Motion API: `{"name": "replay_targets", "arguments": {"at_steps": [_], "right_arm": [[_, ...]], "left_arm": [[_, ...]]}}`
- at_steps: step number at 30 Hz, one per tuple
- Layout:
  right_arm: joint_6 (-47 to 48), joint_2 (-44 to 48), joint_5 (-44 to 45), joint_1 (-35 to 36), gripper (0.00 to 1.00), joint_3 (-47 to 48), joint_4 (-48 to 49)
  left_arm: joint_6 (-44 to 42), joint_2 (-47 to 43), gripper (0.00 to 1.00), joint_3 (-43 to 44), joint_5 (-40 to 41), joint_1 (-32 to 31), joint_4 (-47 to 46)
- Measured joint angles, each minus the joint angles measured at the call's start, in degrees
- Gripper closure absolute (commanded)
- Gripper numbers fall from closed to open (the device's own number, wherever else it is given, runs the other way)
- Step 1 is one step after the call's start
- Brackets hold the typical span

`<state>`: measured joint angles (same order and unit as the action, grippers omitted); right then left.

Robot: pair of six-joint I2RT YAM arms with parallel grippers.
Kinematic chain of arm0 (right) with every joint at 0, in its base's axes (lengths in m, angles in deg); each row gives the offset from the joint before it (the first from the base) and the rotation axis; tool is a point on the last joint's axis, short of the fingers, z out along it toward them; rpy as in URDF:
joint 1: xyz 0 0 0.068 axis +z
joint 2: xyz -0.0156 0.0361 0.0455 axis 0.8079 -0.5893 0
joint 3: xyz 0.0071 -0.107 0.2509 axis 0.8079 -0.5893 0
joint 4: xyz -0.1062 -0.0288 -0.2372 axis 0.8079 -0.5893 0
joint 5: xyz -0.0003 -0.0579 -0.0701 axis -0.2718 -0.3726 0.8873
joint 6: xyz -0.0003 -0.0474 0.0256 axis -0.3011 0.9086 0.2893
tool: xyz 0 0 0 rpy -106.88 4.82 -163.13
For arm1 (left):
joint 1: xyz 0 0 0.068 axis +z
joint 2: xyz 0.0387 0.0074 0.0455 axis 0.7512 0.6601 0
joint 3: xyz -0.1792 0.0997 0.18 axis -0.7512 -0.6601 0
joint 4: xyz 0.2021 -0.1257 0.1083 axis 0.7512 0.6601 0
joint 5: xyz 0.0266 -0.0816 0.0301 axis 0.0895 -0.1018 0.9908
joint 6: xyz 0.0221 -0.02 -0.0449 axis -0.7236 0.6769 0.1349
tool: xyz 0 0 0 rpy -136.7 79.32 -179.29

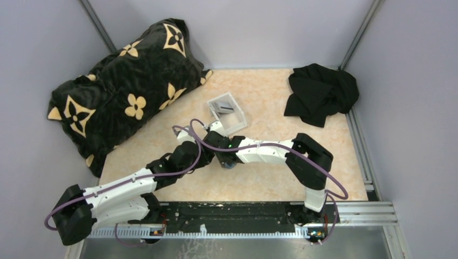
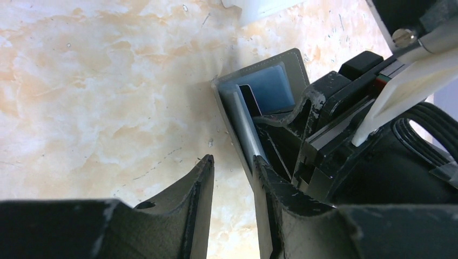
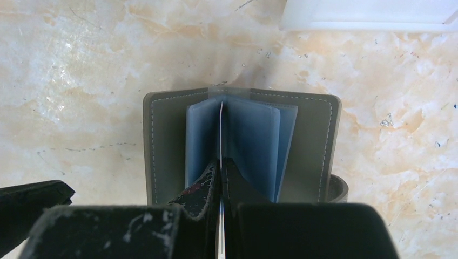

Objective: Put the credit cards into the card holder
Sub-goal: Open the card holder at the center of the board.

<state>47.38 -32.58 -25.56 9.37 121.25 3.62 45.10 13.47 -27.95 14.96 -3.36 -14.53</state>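
The grey card holder (image 3: 313, 145) lies open on the table, its blue inner panels (image 3: 254, 140) fanned up. My right gripper (image 3: 221, 162) is shut on a thin black credit card (image 3: 221, 129), held edge-on, its far edge down in the middle fold between the panels. My left gripper (image 2: 233, 160) is open; one finger (image 2: 270, 183) rests at the holder's (image 2: 294, 65) near edge, and the other stands over bare table. In the top view both grippers (image 1: 227, 159) meet over the holder and hide most of it. More cards (image 1: 222, 107) lie in the white tray.
The white tray (image 1: 241, 121) stands just beyond the holder and shows in the right wrist view (image 3: 367, 16). A black flowered cushion (image 1: 124, 86) fills the back left. A black cloth (image 1: 321, 91) lies at the back right. Walls close the table on three sides.
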Motion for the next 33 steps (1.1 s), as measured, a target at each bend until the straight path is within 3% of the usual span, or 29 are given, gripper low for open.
{"name": "replay_targets", "arguments": {"at_steps": [17,33], "right_arm": [[-0.11,2.64,-0.72,1.27,1.00,-3.15,0.61],[-0.15,3.98,-1.60,1.73,1.00,-4.57,0.50]], "left_arm": [[1.16,3.13,0.59,0.00,2.64,-0.37,-1.55],[1.18,7.56,0.51,-0.28,2.64,-0.37,-9.16]]}}
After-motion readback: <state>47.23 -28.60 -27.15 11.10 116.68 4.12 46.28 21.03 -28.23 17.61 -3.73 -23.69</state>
